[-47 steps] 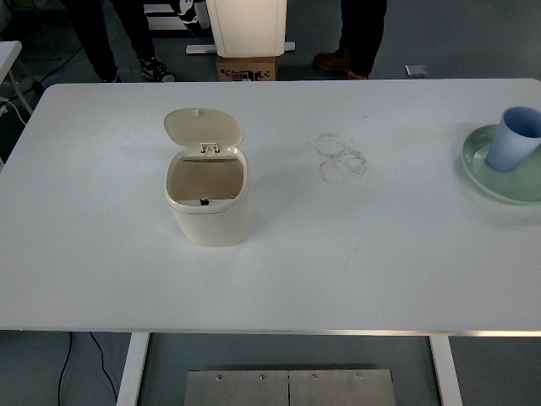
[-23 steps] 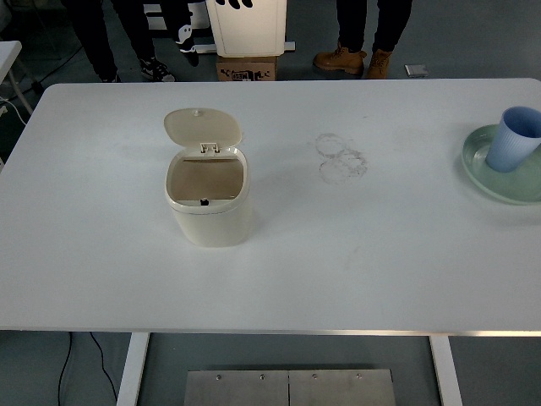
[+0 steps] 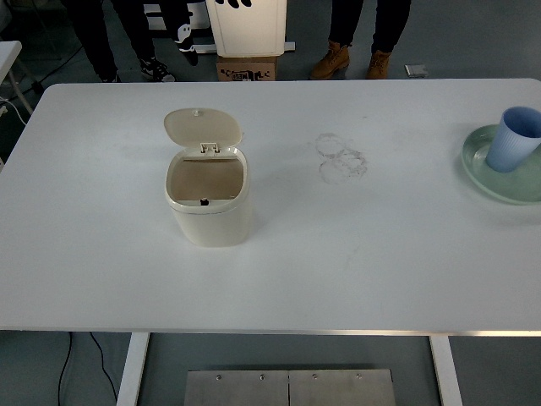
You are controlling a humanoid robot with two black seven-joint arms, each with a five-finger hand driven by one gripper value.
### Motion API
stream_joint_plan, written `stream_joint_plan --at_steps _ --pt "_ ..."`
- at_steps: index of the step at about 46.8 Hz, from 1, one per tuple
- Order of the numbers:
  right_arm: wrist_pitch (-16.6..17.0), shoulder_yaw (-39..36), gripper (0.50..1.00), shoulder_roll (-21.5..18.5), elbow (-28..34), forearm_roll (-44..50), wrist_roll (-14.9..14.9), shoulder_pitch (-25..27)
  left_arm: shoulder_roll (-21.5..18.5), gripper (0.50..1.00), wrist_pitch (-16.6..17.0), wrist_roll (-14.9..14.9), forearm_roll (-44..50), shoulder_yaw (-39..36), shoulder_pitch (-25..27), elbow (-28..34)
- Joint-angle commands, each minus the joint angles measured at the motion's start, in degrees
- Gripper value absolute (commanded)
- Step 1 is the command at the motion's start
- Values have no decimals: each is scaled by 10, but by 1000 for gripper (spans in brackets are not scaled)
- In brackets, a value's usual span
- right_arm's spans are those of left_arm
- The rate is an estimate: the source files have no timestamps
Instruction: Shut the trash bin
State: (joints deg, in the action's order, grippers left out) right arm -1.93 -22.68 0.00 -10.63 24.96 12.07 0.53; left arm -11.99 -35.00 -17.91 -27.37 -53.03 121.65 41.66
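Note:
A small cream trash bin (image 3: 211, 216) stands on the white table (image 3: 363, 262), left of centre. Its round lid (image 3: 203, 127) is flipped up and back on the far-side hinge, so the brown inside shows. Only the fingers of my left hand show at the top edge of the head view.
At the right edge a light blue cup (image 3: 516, 139) stands tilted in a pale green plate (image 3: 499, 173). Faint ring marks (image 3: 340, 156) stain the table's middle. Beyond the far edge stand people's legs (image 3: 363, 38), a cardboard box (image 3: 247, 68) and a white stand (image 3: 247, 25).
Only the people's feet behind the table and my left hand have shifted. The bin, its lid, the cup and the plate have not moved.

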Motion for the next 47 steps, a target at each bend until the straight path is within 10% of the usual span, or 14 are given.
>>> stream_joint_plan --at_steps 1,47 --pt "0 0 991 0 0 0 0 0 1 1000 0 1 -1 0 0 1" --pt "0 0 991 0 0 0 0 0 5 1000 0 2 -4 -2 -6 48"
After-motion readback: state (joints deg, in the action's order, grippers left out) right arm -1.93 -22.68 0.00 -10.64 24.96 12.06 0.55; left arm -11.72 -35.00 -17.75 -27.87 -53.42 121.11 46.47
